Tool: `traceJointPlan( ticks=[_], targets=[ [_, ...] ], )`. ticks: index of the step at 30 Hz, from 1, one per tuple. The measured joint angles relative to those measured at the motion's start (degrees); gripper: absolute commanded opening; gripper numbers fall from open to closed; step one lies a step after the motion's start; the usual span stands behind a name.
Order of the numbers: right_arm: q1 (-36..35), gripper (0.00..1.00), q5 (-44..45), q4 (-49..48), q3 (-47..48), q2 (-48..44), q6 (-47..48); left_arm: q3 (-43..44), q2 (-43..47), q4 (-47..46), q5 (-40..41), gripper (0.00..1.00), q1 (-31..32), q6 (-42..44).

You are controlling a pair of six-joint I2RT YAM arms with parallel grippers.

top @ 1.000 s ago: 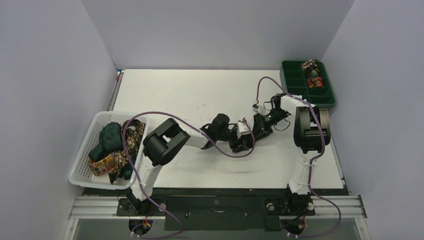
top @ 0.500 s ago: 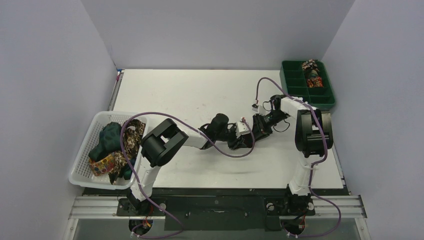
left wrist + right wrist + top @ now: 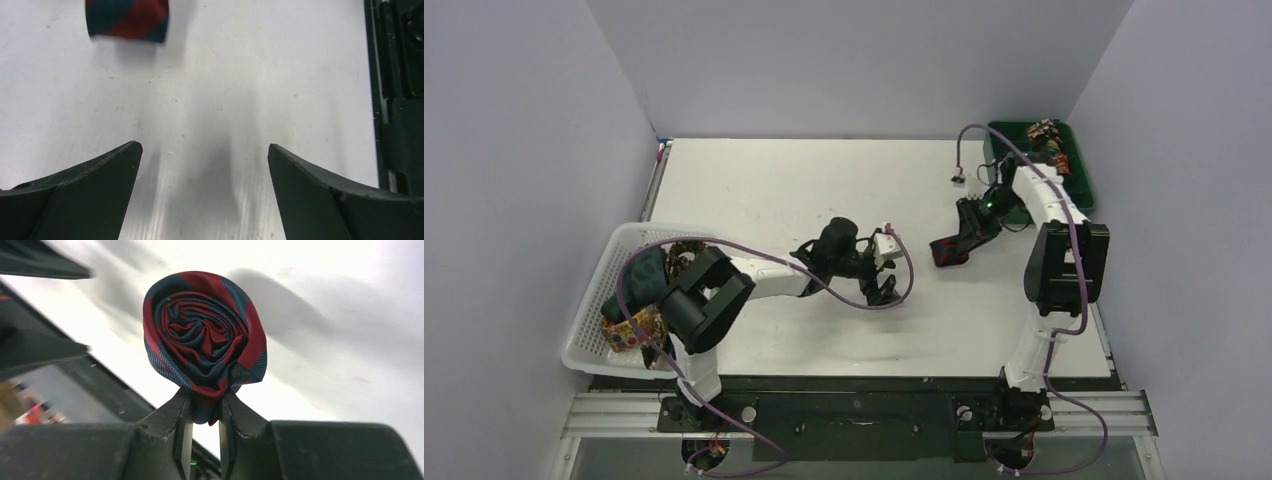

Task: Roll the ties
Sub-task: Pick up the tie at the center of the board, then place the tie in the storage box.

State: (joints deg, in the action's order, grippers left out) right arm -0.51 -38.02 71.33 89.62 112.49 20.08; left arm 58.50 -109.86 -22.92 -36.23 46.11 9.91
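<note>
**Striped tie rolled and held; a basketful left to do**

The navy-and-red striped tie (image 3: 205, 330) is wound into a tight spiral. The right jaws are pressed together on its loose lower edge, so the roll stands up above them in the right wrist view. From above, it sits over the right part of the surface (image 3: 804, 190), between the two arms and short of the green tray (image 3: 1081, 178). The shadow under it suggests it is held just clear of the surface, though that is hard to confirm.

The left jaws are spread wide with nothing between them. They point at bare surface, with the roll well apart from them at the top of that wrist's view.

At least two rolled ties (image 3: 1046, 135) already lie in the tray's far compartments; the arm hides the other compartments. For the striped tie the rolling looks finished, and placing it in a compartment is probably all that remains. A tangle of unrolled ties (image 3: 649, 278), green, floral and multicoloured, fills the white basket (image 3: 589, 335) at the left edge. Most of the job appears to lie ahead.
</note>
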Motion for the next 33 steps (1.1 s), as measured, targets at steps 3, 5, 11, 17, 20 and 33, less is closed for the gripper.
traceJointPlan(
  ticks=[3,5,11,17,20,33],
  targets=[
    [4.4,0.00,4.6,4.2,9.8,0.0,5.7,-1.7,6.0,3.6,-0.6,0.97,-1.9,-0.2],
    [7.7,0.00,7.8,7.0,17.9,0.3,9.3,-2.6,8.7,5.4,-0.7,0.97,-2.9,0.2],
    [14.6,0.00,17.8,9.0,39.6,3.0,19.8,-6.1,13.5,10.7,-0.2,0.97,-4.1,1.7],
    [14.2,0.00,28.8,5.5,45.9,6.8,25.2,-8.8,15.2,12.2,0.2,0.97,-4.2,1.7],
    [13.5,0.00,32.6,1.2,45.3,9.3,25.6,-10.1,15.9,12.3,0.8,0.97,-4.2,1.7],
    [13.1,0.00,45.7,-10.1,46.4,15.7,32.0,-12.6,17.4,10.5,1.7,0.97,-4.4,-0.2]
  ],
)
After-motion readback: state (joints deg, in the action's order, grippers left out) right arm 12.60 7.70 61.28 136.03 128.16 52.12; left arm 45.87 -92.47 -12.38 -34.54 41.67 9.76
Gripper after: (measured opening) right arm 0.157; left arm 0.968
